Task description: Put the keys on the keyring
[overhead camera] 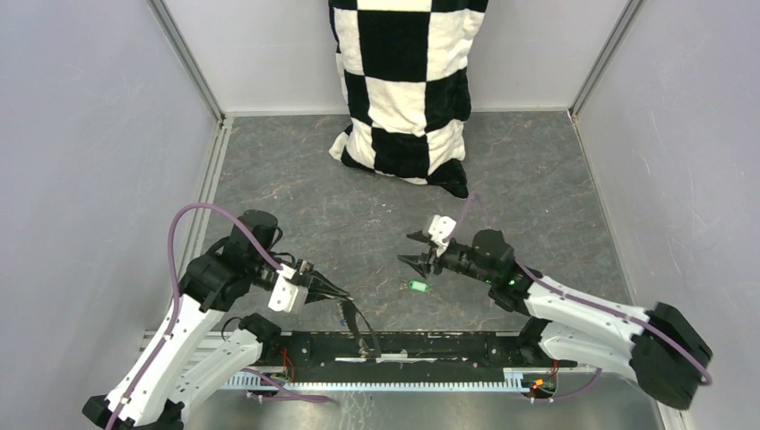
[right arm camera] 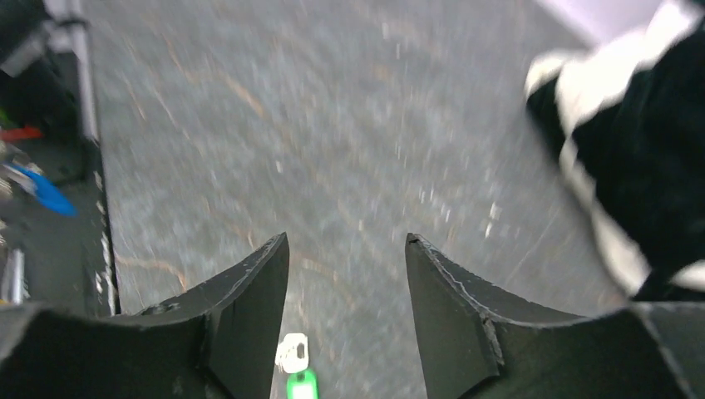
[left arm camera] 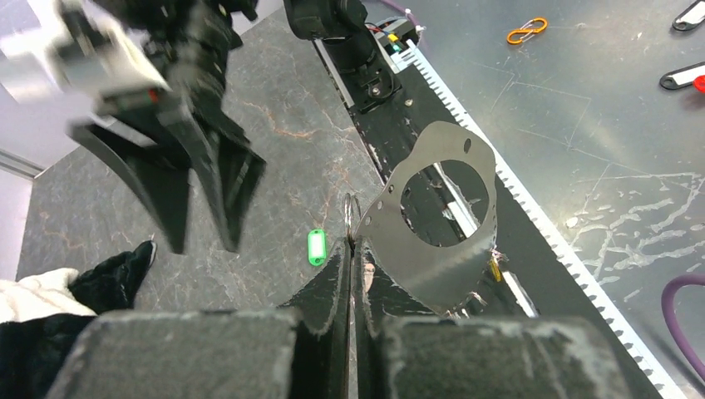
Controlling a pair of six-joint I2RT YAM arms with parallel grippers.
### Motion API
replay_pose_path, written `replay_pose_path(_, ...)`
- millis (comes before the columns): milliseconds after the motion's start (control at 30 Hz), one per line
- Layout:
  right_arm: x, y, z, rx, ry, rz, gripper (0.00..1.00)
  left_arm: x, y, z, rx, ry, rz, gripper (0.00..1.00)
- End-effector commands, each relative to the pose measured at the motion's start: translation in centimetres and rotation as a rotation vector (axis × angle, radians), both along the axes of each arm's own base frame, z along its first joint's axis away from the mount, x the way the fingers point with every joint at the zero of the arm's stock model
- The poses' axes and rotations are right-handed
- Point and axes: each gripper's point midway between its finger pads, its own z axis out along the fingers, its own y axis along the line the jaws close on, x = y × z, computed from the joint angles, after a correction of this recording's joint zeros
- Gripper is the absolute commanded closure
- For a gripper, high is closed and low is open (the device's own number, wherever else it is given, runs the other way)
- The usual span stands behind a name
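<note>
The keyring's dark strap loop [left arm camera: 441, 249] hangs from my left gripper [left arm camera: 351, 247], which is shut on it where a thin silver ring [left arm camera: 348, 209] sticks up; in the top view the strap [overhead camera: 360, 326] droops from the left gripper [overhead camera: 344, 295] over the base rail. The green key [overhead camera: 418, 286] lies flat on the grey mat, also in the left wrist view [left arm camera: 316, 247]. My right gripper [overhead camera: 412, 253] is open and empty just above and behind it; the key [right arm camera: 302, 384] shows low between its fingers [right arm camera: 249, 291]. The blue and yellow keys are not clearly visible.
A black-and-white checkered cloth [overhead camera: 403, 81] hangs at the back centre, also at the right wrist view's edge [right arm camera: 640, 166]. The black base rail [overhead camera: 421, 345] runs along the near edge. An orange clip [left arm camera: 527, 31] lies on the metal surface beyond it. Walls enclose both sides.
</note>
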Motion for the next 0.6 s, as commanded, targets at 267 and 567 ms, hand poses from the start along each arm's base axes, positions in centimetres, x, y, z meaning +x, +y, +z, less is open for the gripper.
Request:
replay_pose_path(267,-8.9,3.1,17.3,0.373,-0.315,0.391,0.28,0.7,-1.3,3.0,-0.094,0.013,-0.025,0.98)
replay_pose_path(567,-11.8,5.7,18.7,0.406,-0.291,0.479,0.43,1.5,-1.8,3.6,-0.1,0.063,0.014,0.98)
